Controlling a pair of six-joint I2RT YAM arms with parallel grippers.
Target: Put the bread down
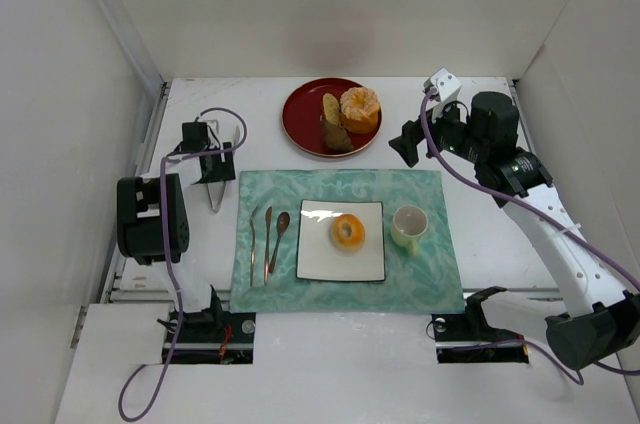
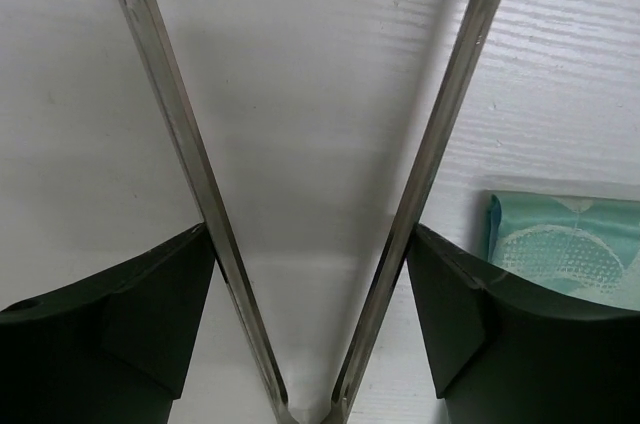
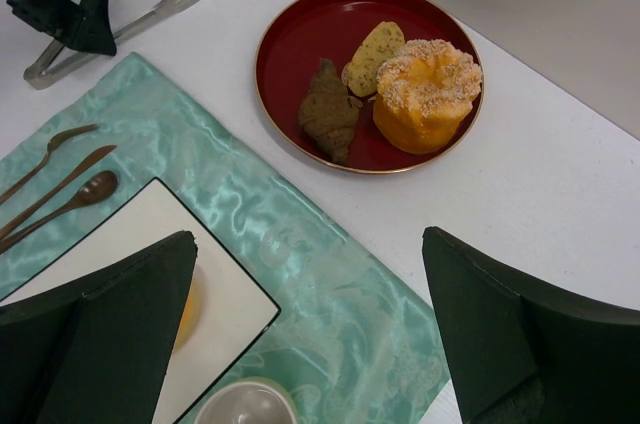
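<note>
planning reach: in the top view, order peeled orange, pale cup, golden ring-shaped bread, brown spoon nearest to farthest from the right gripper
From the right gripper:
1. peeled orange, toward the back
2. cup, toward the front
3. bread, beside the cup
4. spoon, leftmost of the four
</note>
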